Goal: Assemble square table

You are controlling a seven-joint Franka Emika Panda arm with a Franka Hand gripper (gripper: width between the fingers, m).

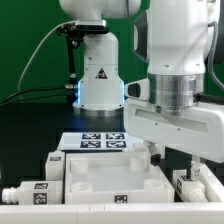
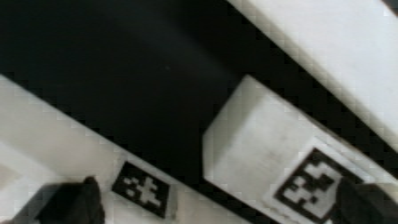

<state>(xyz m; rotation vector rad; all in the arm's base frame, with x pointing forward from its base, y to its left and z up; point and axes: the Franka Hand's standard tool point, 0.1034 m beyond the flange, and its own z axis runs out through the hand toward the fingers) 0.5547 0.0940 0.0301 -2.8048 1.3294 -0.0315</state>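
Exterior view: the fingers are spread wide with nothing gripped, hung just above a tagged leg that's parked right against the square table top. The slab itself is laid out to one side of the fingers on the dark surface. These parts are judged to be light, stiff plastic, a bit slick, not fragile.

Wrist view: both finger tips are caught at the edge, and the tagged leg is seen beneath the fingers, not between them yet. It's probably best pinched across its flat sides, mid-length, so twisting is avoided.
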